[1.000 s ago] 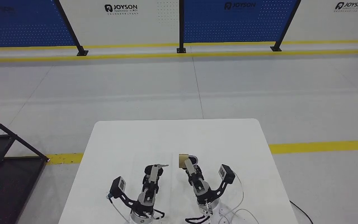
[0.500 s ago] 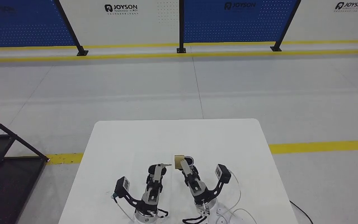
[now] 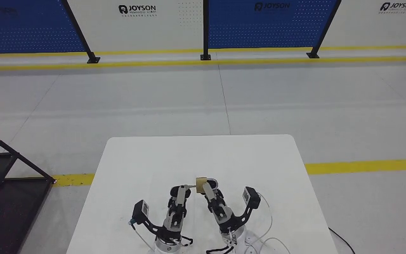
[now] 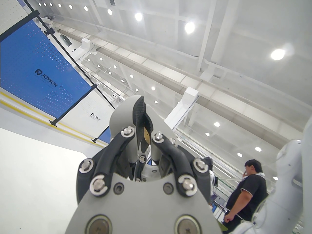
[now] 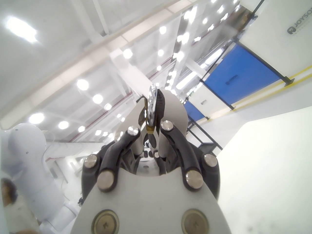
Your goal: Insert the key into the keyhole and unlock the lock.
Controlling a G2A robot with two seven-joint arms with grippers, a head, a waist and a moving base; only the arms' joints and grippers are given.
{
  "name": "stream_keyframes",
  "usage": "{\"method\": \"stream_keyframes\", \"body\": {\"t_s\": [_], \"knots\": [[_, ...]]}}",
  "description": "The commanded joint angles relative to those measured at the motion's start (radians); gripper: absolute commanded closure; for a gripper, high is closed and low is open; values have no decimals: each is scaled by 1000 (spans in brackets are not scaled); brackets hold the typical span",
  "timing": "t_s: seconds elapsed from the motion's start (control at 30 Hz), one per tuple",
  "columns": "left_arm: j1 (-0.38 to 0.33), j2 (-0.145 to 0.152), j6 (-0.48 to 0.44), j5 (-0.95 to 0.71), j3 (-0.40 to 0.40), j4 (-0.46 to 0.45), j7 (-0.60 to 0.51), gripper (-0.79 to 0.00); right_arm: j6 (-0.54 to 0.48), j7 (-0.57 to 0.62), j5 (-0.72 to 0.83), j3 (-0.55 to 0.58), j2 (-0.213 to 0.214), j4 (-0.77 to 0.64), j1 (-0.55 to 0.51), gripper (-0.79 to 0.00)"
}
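A brass padlock point(image 3: 202, 184) with a silver shackle point(image 5: 152, 98) is held above the white table point(image 3: 190, 155), and my right gripper point(image 3: 209, 190) is shut on it. In the right wrist view the lock's brass body point(image 5: 145, 113) sits between the pads. My left gripper point(image 3: 182, 190) stands just to the left of the lock, fingers pointing up and shut on a small silver-grey key point(image 4: 147, 133), most of it hidden between the black pads point(image 4: 139, 113). The two grippers are close together over the near middle of the table.
White cables point(image 3: 263, 240) lie on the table near its front right corner. A black rack point(image 3: 16, 171) stands off the table's left side. The far half of the table is bare.
The two grippers have drawn closer together: the left one shifted right, and the right one carried the lock slightly left towards it.
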Motion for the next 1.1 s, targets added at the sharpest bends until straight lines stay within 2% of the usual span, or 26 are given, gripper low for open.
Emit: {"method": "stream_keyframes", "body": {"t_s": [0.0, 0.37, 0.43, 0.47, 0.7, 0.83, 0.97, 1.03, 1.07], "knots": [[0, -1, 0, 0, 0, 0, -1, 0, 1, 2, -3, 1, -2, 0, -2, 0], [3, -5, 14, 5, -1, -4, -29, 0, 11, 10, -27, 6, -10, 1, -9, 0], [4, -5, 16, 2, -3, -4, -36, -585, 8, 9, -31, 9, -11, 0, -12, 0], [5, -6, 18, -1, -4, -5, -39, -785, 5, 8, -31, 12, -11, -1, -13, 0], [23, 1, -9, -7, -34, -11, -61, -785, -13, 10, -42, 35, -8, -12, -31, 0], [38, 11, -61, -27, -71, -17, -96, -785, -27, 22, -48, 55, -3, -20, -43, 0], [51, 28, -138, -50, -127, -17, -181, -785, -29, 73, -66, 80, 6, -25, -52, 0], [59, 41, -205, -66, -153, -10, -254, -785, -34, 96, -64, 99, 12, -34, -61, 0], [65, 48, -235, -76, -170, -6, -294, -711, -38, 119, -66, 107, 16, -34, -66, 0]]}}
